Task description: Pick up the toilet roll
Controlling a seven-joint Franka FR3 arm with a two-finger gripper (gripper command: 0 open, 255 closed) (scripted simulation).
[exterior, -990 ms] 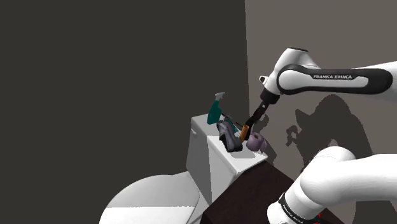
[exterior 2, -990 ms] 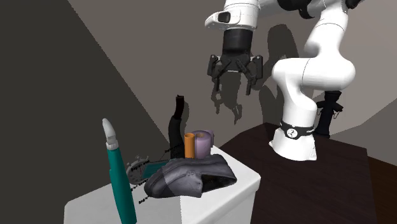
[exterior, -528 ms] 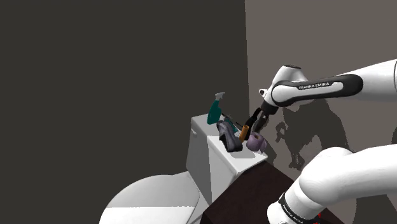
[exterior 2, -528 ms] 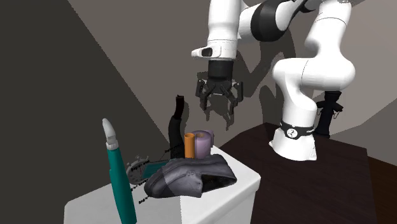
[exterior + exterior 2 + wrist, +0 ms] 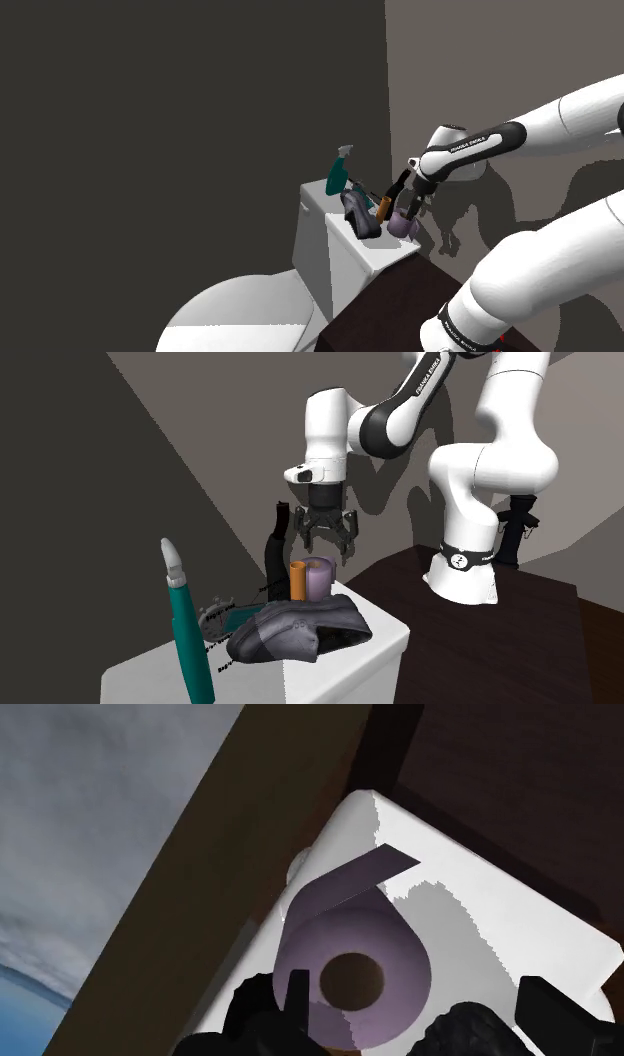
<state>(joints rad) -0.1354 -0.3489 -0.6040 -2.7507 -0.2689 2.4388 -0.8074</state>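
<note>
Two fingers of the tool [image 5: 322,549] stand apart above the purple toilet roll [image 5: 318,579], upright on the tank lid [image 5: 385,637], and one descending could clip the orange tube [image 5: 298,580] at its nine o'clock in the second exterior view, toppling both.

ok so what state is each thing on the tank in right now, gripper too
gripper: open, poised over the toilet roll, not clasping it
toilet roll: standing on end on the tank, loose tail sticking out
orange tube: upright, beside the roll
spray bottle: upright
</note>
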